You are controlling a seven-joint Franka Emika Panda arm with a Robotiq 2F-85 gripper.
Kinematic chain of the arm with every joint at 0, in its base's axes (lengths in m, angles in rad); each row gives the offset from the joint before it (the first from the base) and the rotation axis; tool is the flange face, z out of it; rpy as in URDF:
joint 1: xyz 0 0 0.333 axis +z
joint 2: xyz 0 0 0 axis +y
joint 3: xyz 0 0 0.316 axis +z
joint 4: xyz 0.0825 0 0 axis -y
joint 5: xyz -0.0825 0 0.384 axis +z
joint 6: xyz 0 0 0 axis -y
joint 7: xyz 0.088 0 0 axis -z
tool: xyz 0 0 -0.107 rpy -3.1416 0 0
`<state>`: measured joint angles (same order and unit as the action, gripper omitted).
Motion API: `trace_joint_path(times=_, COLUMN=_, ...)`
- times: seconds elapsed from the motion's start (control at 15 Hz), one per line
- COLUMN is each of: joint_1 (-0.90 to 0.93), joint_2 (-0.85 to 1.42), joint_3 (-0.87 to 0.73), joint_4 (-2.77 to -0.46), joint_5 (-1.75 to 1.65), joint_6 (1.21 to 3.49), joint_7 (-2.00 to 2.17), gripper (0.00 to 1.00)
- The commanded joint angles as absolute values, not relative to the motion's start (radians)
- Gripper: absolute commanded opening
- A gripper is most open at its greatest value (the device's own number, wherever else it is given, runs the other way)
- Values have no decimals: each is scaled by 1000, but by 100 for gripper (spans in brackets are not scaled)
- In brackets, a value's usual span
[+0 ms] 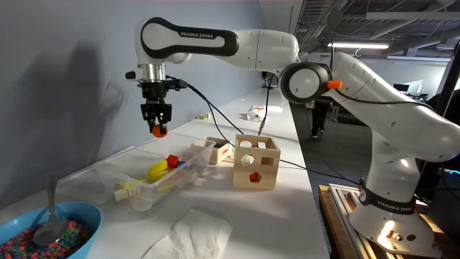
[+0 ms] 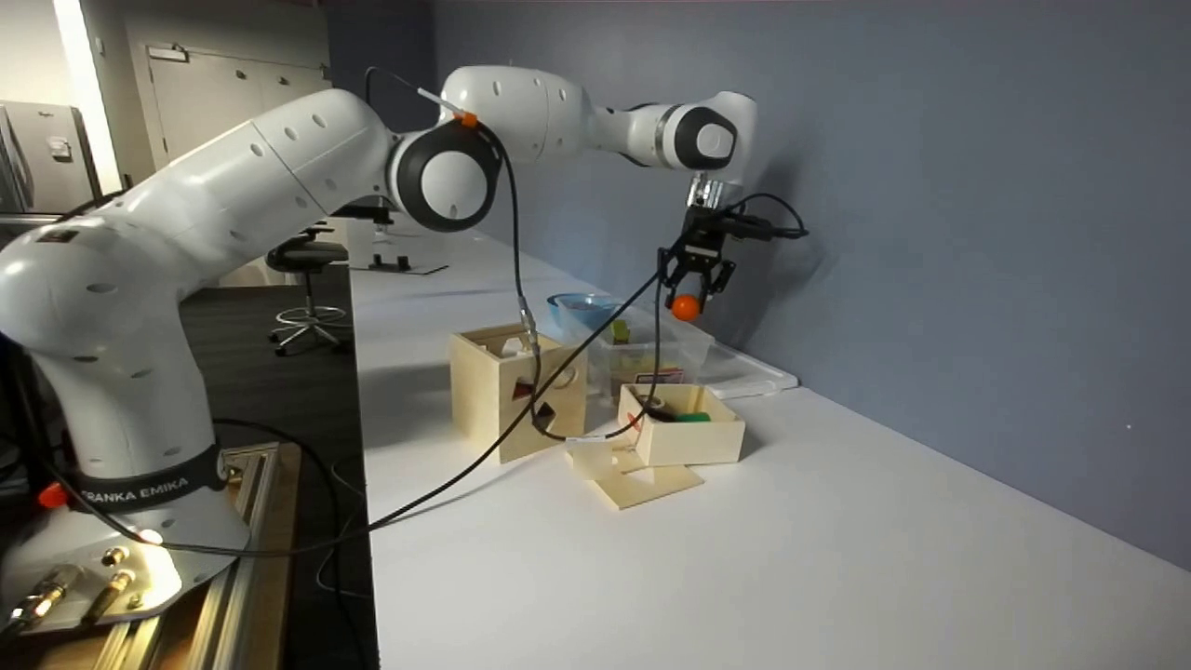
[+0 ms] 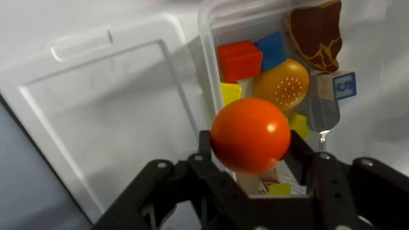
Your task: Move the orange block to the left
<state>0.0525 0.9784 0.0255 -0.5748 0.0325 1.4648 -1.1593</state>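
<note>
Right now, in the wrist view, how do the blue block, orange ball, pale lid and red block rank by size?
Largest to smallest, as they look:
Pale lid
Orange ball, enlarged by nearness to the camera
Red block
Blue block

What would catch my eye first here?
Probably the glossy orange ball, held aloft in the black gripper near a clear bin. Next, the big white arm spanning both exterior views, then a blue bowl of colorful bits at the lower left of an exterior view.
</note>
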Motion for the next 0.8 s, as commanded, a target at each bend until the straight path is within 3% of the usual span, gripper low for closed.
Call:
trace_joint_path(times=0.0, joint_1=95, joint_2=957, joint_3=26, joint_4=-596, joint_5=-4, joint_6=1488, joint_7=-1281, gripper=33)
trace_joint_path(times=0.73, joint_1=203, joint_2=941, joint_3=43, joint_4=-614, joint_5=16, joint_6=1684, joint_7=-1494, gripper=33)
